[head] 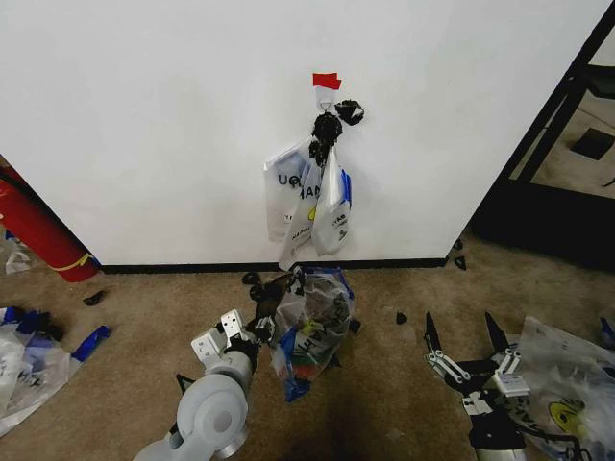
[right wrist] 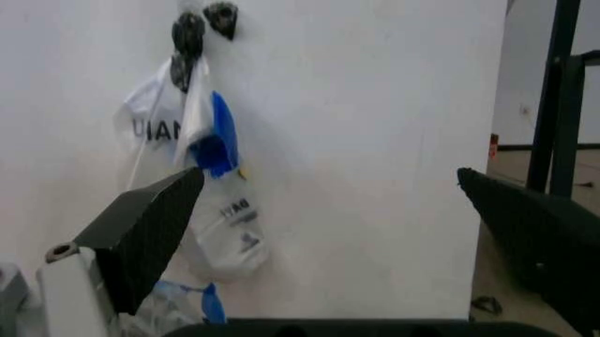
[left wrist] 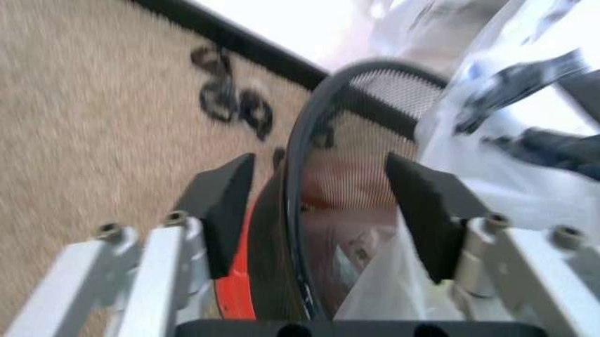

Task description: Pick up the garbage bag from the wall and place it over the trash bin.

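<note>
One white wall (head: 154, 125) meets tan carpet (head: 125, 327) at black baseboard (head: 192, 267).

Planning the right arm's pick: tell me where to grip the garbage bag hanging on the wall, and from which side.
Grip the garbage bag on its loose lower folds, below the black knot, coming straight on from the room side. It hangs flat against the wall, so only its front is reachable. The right pincer is open, facing it.

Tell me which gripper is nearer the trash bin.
Left. The left gripper is open with the trash bin rim between its fingers. The right gripper is open too, hovering over the carpet well off to the bin's right.
</note>
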Motion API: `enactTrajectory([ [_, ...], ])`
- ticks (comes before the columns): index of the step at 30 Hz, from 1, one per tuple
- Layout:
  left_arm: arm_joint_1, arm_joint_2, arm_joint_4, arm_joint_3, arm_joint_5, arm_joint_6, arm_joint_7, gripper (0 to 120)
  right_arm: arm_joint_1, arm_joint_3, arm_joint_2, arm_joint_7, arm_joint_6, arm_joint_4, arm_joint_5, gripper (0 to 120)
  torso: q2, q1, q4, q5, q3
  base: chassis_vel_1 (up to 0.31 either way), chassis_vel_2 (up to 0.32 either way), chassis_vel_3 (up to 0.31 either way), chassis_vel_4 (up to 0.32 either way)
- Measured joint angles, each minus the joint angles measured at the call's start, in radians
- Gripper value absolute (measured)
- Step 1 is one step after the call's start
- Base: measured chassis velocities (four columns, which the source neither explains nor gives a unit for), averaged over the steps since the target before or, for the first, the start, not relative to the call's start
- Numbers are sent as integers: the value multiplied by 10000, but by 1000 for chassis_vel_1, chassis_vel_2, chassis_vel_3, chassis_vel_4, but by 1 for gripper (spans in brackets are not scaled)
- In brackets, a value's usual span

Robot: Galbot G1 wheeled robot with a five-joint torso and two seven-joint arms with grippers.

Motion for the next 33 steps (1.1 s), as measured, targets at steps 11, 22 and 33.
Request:
enactTrajectory([
  [11, 372, 1154, -1500, -435, 1239, 278, 394, 97, 484, -791, -636, 1947, -3466, 1053, -728, 100, 0, 0, -7, -3, 0, 0, 0, 0, 0],
  [22, 243, 3076, -2324, -1193, 2578, -260, 2348, 100, 2817, -2339, -1583, 4170, -9182, 1718, 2718, 100, 0, 0, 5, -4, 0, 0, 0, 0, 0],
  [33, 782, 3006, -2573, -2199, 2283, -73, 2194, 100, 6169, -4213, -1246, 6364, -11234, -20, 5089, 100, -1, 0, 1, -2, 1, 0, 0, 0, 0],
])
